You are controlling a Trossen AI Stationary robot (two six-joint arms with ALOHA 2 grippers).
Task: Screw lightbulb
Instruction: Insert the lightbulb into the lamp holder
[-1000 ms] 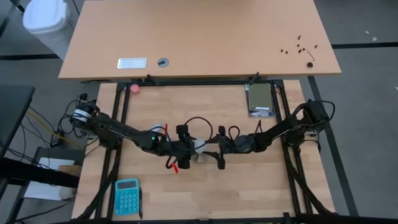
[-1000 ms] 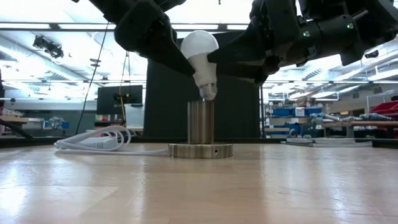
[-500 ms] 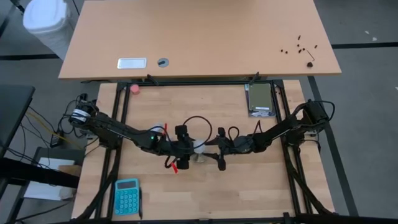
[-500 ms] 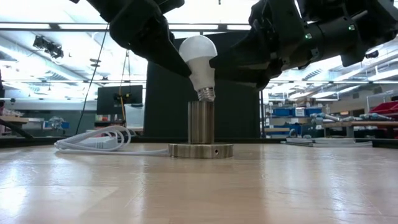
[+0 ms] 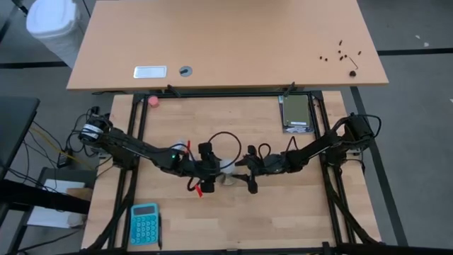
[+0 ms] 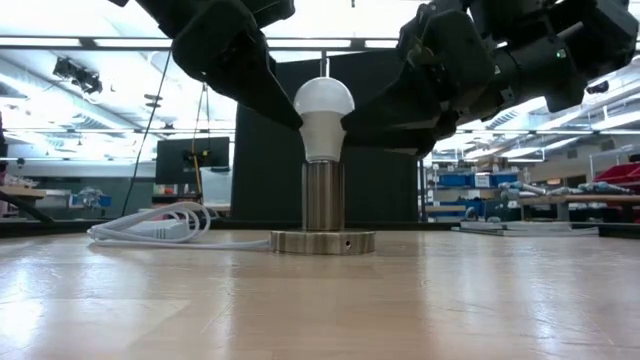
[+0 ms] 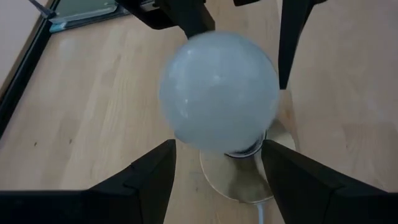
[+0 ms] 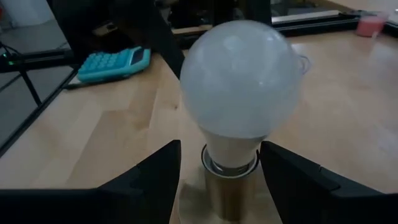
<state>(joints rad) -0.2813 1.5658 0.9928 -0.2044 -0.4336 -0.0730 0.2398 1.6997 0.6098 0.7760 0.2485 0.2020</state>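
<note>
Since a second ago, your lightbulb has gone from tilted above the socket to upright, with its base now down inside the top of the socket.

From the high view, you see both arms meeting at the middle of the table: the left gripper comes in from the left, the right gripper from the right, and the bulb shows only as a pale patch between them. A teal calculator lies near the front left corner, a small pink ball sits at the back left, and a grey box rests at the back right.

From the low view, the bulb stands straight on the metal cylinder, whose round base plate lies flat on the wood. A white cord lies coiled to the left of it. Dark fingers reach the bulb's sides from both directions.

From the left wrist view, your left fingers flank the globe, but you cannot tell whether they press on it or stand just clear.

From the right wrist view, your right fingers straddle the bulb's neck above the socket; whether they are touching the bulb cannot be told. The calculator lies beyond.
</note>
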